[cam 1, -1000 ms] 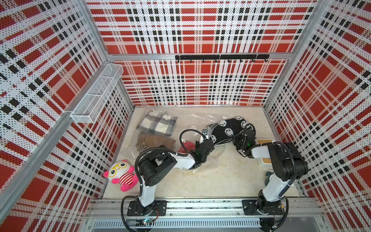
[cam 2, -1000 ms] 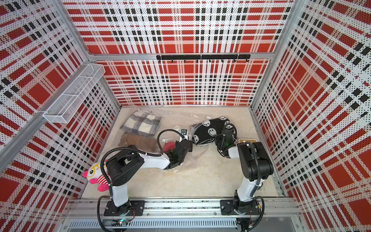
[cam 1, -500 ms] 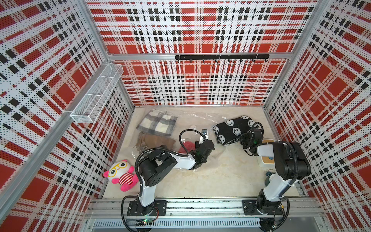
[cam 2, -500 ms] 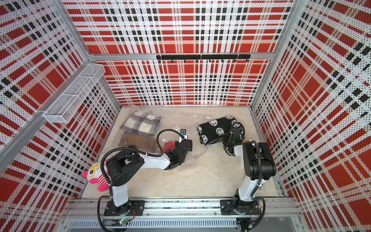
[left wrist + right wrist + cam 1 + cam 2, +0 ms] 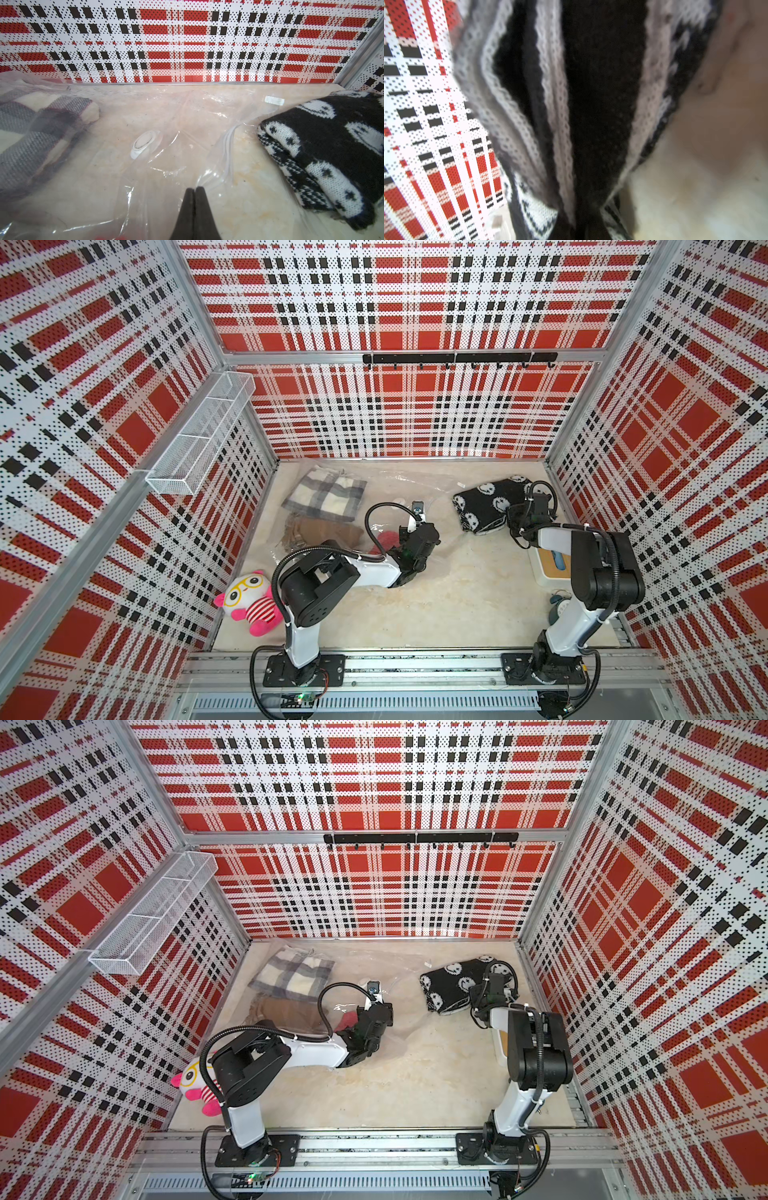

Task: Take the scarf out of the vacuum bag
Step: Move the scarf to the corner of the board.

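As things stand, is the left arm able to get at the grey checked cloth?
Probably not directly. The grey checked cloth lies inside the vacuum bag, under clear plastic, and the left hand seems shut on the bag's edge. It would first have to let go and enter by the opening.

Pink plush toy [image 5: 249,605] lies at the counter's [image 5: 457,605] edge; wire basket [image 5: 199,439] and hook rail [image 5: 457,357] hang on plaid walls [image 5: 415,414].

Folded black smiley-face scarf [image 5: 486,506] outside, just beside the flat, crinkled clear vacuum bag [image 5: 399,485].
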`<act>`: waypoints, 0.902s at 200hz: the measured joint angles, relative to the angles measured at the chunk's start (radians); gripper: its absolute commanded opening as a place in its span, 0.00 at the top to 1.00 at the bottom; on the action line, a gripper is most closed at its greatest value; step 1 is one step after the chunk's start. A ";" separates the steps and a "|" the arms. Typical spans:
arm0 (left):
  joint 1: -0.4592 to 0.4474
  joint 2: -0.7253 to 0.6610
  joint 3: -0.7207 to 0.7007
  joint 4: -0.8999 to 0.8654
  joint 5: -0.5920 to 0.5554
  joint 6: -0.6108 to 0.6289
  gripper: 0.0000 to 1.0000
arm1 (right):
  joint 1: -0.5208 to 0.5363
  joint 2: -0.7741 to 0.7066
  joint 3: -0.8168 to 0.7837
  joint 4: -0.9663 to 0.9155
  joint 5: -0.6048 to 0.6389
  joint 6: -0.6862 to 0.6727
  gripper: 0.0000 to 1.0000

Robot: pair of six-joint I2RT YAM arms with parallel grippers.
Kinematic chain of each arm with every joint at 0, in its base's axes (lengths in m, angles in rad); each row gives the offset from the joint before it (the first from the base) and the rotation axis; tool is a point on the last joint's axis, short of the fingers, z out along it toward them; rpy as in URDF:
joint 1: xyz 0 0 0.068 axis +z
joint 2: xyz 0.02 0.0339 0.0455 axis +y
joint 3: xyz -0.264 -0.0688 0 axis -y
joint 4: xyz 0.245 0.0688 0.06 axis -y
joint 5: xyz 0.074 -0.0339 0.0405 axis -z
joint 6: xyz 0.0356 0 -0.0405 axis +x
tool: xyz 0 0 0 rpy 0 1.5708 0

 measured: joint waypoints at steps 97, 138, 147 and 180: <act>0.048 -0.096 -0.036 0.010 0.034 -0.003 1.00 | -0.029 0.075 0.108 -0.073 0.056 0.013 1.00; 0.048 -0.096 -0.042 0.011 0.056 -0.005 1.00 | -0.020 0.118 0.156 -0.084 0.065 0.014 1.00; 0.047 -0.097 -0.042 0.012 0.059 -0.005 1.00 | -0.018 0.127 0.173 -0.092 0.069 0.017 1.00; 0.048 -0.096 -0.042 0.015 0.062 -0.006 1.00 | -0.013 0.160 0.216 -0.098 0.080 0.042 1.00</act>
